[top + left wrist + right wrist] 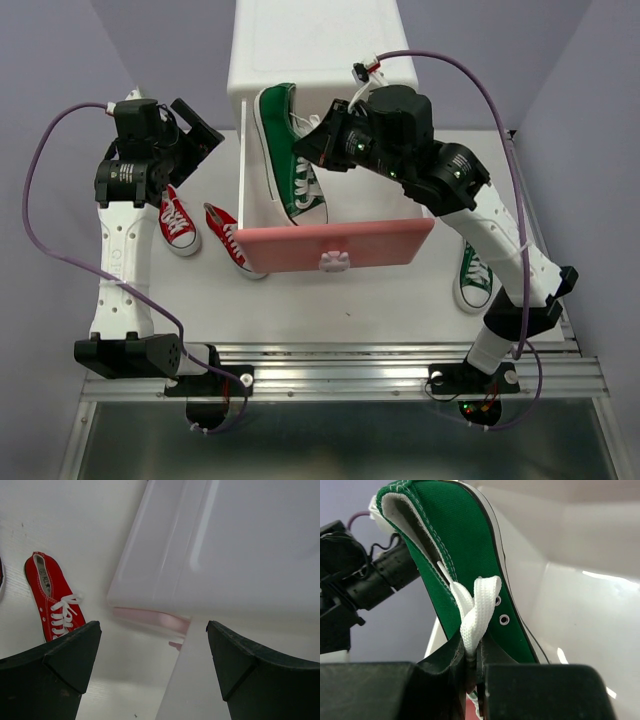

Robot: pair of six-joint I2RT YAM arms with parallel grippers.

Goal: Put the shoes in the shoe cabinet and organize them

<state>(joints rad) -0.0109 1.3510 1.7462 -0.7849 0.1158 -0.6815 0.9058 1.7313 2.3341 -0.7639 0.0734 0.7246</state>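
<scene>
Right jaws are clamped on the laced side of one green shoe [288, 150], holding it inside the pulled-out pink-fronted drawer [335, 245] of the shoe cabinet [310, 40] (can't tell if it's resting on the bottom). Left jaws are spread wide with nothing in them, hanging just left of the cabinet. The other green shoe [475, 275] sits on the tabletop [380, 300] at the right. Both red shoes [178, 222] [225, 235] lie left of the drawer.

The left gripper [153, 626], fingers [55, 680] spread, hangs by the shoe cabinet [240, 545] (a red shoe [52, 602] lies nearby).
</scene>
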